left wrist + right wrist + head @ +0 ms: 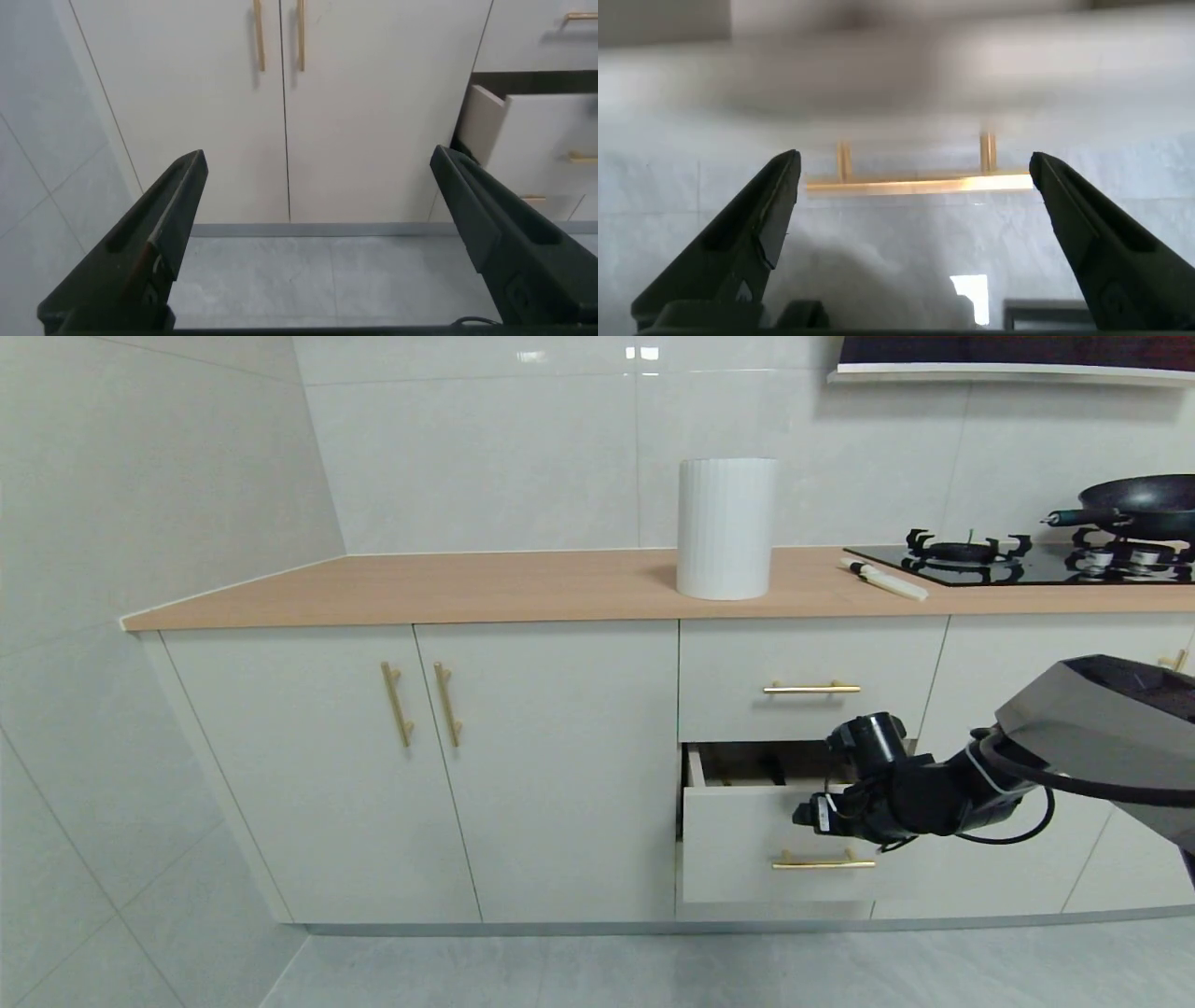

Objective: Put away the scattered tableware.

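Currently, right end effector (pixel 913 166) spread wide, empty, facing gold handle (pixel 920 185) of partly pulled-out drawer (pixel 738 840), left end effector (pixel 318 159) also spread wide, empty, but facing closed cabinet doors.

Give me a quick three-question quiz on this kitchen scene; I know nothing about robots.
1. True or false: the lower drawer is pulled partly open.
2. What stands on the countertop left of the stove? A) a white ribbed cylinder B) a kettle C) stacked plates
3. Fill in: the right arm's open jaws face the lower drawer's gold ____.
Key: 1 true; 2 A; 3 handle.
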Tool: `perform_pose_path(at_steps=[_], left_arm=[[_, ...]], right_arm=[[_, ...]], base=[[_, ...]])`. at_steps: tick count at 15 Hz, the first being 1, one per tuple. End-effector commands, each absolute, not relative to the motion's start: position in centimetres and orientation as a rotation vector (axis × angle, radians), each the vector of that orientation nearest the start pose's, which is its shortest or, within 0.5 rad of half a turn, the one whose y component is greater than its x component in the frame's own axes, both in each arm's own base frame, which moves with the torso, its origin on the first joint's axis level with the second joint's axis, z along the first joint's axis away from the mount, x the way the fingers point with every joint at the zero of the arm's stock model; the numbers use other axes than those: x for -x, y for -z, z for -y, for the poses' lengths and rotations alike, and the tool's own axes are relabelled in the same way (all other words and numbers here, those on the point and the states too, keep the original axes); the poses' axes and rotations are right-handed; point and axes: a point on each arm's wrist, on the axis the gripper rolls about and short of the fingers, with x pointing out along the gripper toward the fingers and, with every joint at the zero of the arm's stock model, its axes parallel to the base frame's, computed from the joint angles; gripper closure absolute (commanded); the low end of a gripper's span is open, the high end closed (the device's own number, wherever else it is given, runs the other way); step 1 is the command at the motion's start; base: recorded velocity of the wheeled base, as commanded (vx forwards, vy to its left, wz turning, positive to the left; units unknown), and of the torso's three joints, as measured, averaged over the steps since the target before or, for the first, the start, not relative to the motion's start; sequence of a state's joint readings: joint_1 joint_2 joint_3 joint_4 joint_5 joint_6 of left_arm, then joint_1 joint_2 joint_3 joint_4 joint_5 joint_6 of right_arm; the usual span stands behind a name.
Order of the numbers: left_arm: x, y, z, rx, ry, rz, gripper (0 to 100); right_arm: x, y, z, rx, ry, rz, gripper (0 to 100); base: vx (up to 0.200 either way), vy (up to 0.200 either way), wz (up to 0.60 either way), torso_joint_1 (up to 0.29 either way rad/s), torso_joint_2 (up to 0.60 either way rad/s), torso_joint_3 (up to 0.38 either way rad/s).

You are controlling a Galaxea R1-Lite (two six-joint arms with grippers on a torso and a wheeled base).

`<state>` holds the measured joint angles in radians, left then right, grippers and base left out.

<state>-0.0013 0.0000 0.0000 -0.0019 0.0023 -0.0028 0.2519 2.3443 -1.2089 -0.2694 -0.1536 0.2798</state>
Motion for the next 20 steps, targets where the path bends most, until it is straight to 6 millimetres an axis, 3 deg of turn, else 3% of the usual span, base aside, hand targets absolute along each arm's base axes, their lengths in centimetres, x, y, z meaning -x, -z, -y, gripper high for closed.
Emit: perform_pose_path(at_steps=[1, 7, 20], left_arm=[[2.3, -7.6, 0.0, 0.003, 0.0, 0.003, 0], [2.3, -7.6, 0.0, 0.003, 0.0, 0.003, 0], [2.3, -7.6, 0.0, 0.003, 0.0, 0.003, 0]], right_arm=[[-41.9, 0.3, -9.9, -0.093, 0.043, -0.842, 0], [-45.4, 0.7, -10.0, -0.116, 0.094, -0.692, 0], [-51.0, 3.0, -9.0, -0.23, 0.214, -0.51, 0]], base=[[0.0, 0.0, 0.0, 0.0, 0.0, 0.0], [0.0, 0.0, 0.0, 0.0, 0.0, 0.0], [0.0, 0.0, 0.0, 0.0, 0.0, 0.0]])
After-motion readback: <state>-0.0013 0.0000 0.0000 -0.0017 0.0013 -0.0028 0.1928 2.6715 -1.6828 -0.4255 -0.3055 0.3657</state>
